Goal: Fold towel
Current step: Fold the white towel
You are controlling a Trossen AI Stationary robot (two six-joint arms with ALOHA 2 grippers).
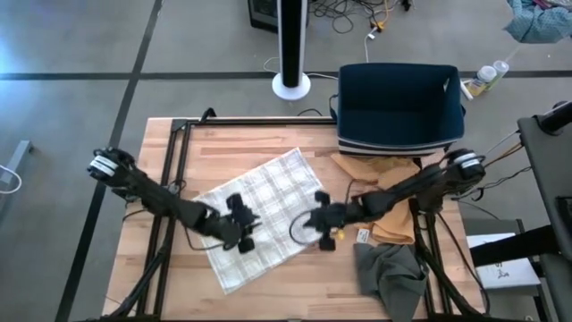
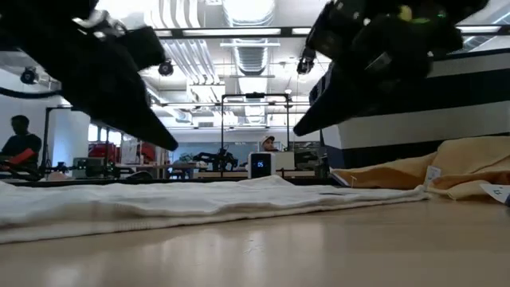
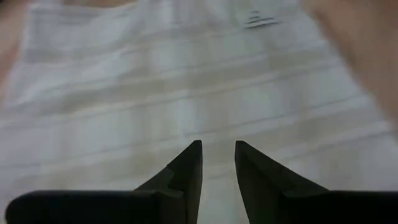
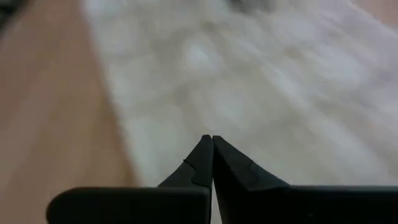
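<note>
White plaid towel [image 1: 259, 215]; navy bin [image 1: 399, 105]; tan cloth [image 1: 380, 179]

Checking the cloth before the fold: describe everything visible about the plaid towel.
The plaid towel is pale, off-white woven cloth with faint grey check lines. It lies spread flat and unfolded on the wooden table, turned at a diagonal to its edges. A small printed label shows near one end. Both grippers are over it; neither touches it.
</note>
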